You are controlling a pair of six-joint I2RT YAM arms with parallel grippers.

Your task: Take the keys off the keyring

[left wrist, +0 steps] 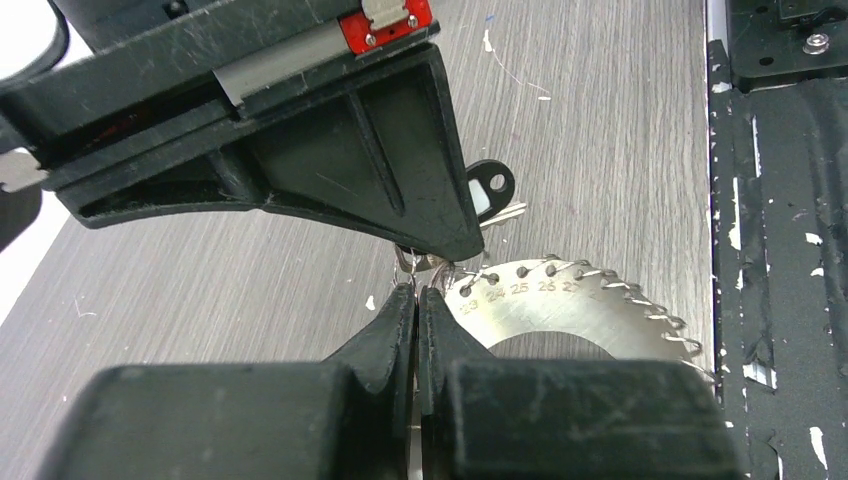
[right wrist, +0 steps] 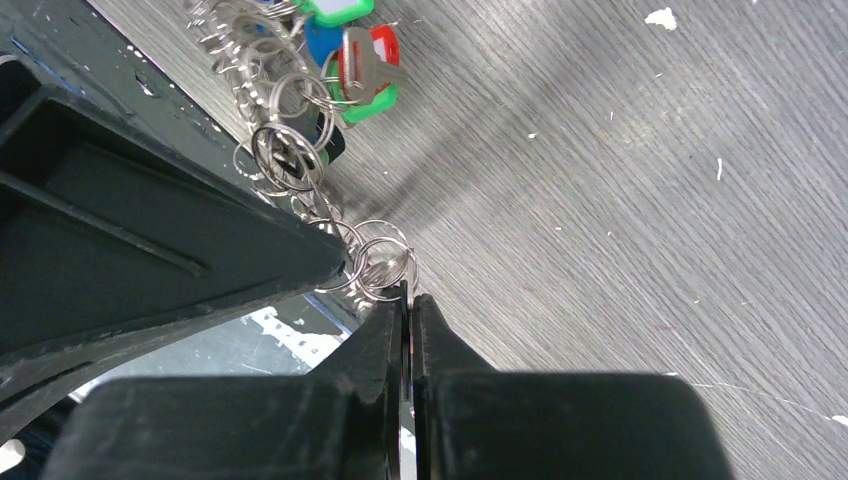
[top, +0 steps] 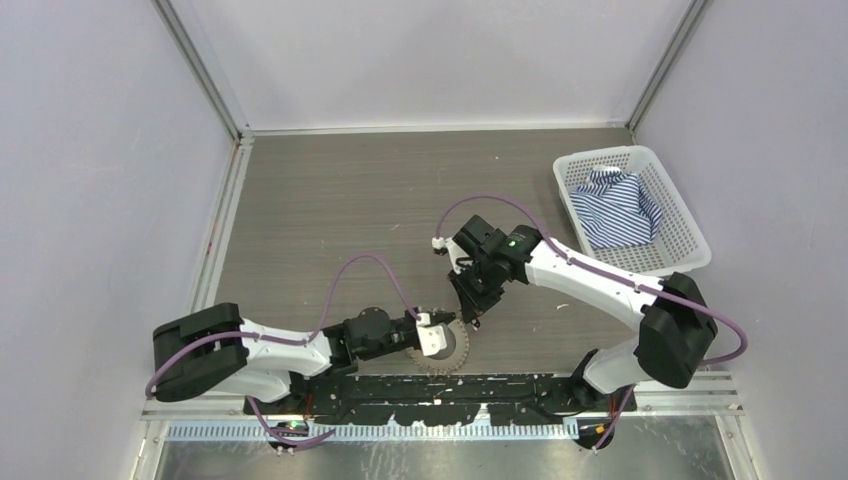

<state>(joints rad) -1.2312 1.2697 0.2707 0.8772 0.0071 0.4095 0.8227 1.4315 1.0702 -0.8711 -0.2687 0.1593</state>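
Keyring held up above the worktop near the arm bases. The left gripper and right gripper, each pressed together, meet tip to tip at its toothed rim. The right tips touch a small split ring, though whether they nip it is unclear. The keys lie straight ahead of the right gripper, along the linked rings.

This is a robot lab test cell. A grey wood-grain table is boxed in by plain pale walls on metal frame strips. The left arm and right arm are bolted to a black rail along the bottom edge.
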